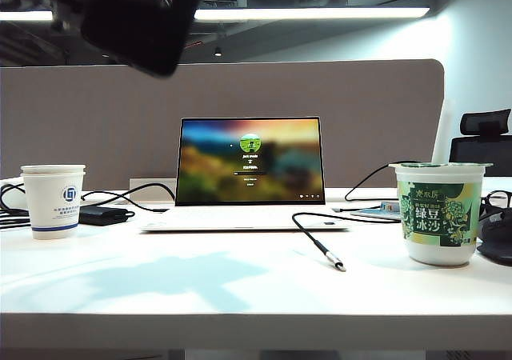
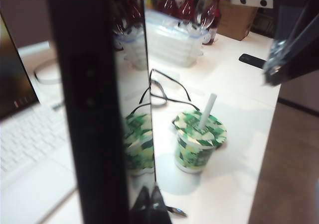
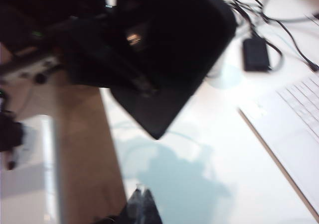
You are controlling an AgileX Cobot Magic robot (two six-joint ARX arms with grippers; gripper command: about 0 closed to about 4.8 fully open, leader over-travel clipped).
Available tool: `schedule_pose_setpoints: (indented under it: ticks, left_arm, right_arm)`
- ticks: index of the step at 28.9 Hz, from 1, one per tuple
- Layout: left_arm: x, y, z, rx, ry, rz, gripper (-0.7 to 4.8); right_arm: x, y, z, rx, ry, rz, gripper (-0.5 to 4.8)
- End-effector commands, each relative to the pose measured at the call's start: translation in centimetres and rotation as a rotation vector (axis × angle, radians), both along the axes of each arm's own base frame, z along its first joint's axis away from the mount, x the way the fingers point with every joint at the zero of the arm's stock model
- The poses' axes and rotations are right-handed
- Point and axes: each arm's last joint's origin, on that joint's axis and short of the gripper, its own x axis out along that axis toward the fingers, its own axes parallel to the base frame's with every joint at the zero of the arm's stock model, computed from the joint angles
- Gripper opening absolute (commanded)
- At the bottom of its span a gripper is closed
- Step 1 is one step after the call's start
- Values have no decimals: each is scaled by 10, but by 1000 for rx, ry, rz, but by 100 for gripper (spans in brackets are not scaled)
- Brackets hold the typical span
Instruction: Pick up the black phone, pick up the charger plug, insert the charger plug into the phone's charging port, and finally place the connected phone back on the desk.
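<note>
The flat black rectangular phone (image 1: 144,20) with its glossy screen hangs in the air high above the wide white desk (image 1: 240,296), well to the left of and above the open white laptop (image 1: 250,172). The left gripper (image 2: 149,204) is clamped on it: in the left wrist view the phone's dark edge and reflective glass stand close before the camera, and the fingertips (image 2: 142,201) press against it. The right gripper (image 3: 142,206) has its jaws pressed together with nothing between them; in the right wrist view it sits near the raised phone, over the front part of the desk. The slim silver-grey charger plug (image 1: 334,261) on its thin black cable (image 1: 308,232) lies flat on the desk just in front of the laptop's right corner, untouched. A green-printed plastic dessert cup (image 1: 442,212) stands right of the laptop, a white paper cup (image 1: 53,200) left of it, beside a small black power brick (image 1: 102,214).
</note>
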Motion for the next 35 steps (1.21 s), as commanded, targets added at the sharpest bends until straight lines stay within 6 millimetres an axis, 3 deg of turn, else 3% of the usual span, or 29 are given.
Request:
schedule_pose_setpoints:
  ticks: [1, 12, 22, 23, 24, 26, 27, 35]
  left_arm:
    - [-9, 1, 13, -3, -131, -82, -6]
    - [-26, -8, 25, -43, -203, -290, -6]
    - [-38, -30, 28, -62, -234, -380, -6]
    - [-39, -31, 28, -63, -233, -386, -6]
    - [-39, -32, 28, -63, -233, -391, -6]
    - [-39, -33, 28, -65, -236, -389, -6]
    - [-39, -33, 29, -66, -238, -389, -6]
    - [-42, -34, 34, -88, -294, -438, -6]
  right_arm:
    - [-11, -3, 10, 64, -7, 84, -1]
    - [-27, -7, 22, 159, 16, 234, -1]
    - [-35, -9, 18, 97, 69, 198, 2]
    - [-38, -11, 19, 85, 67, 182, 33]
    - [-40, -13, 21, 81, 63, 174, 99]
    - [-46, -18, 25, 75, 43, 152, 300]
    - [-49, -21, 27, 75, 27, 141, 344]
    - [-58, -27, 46, 150, -138, 134, 333]
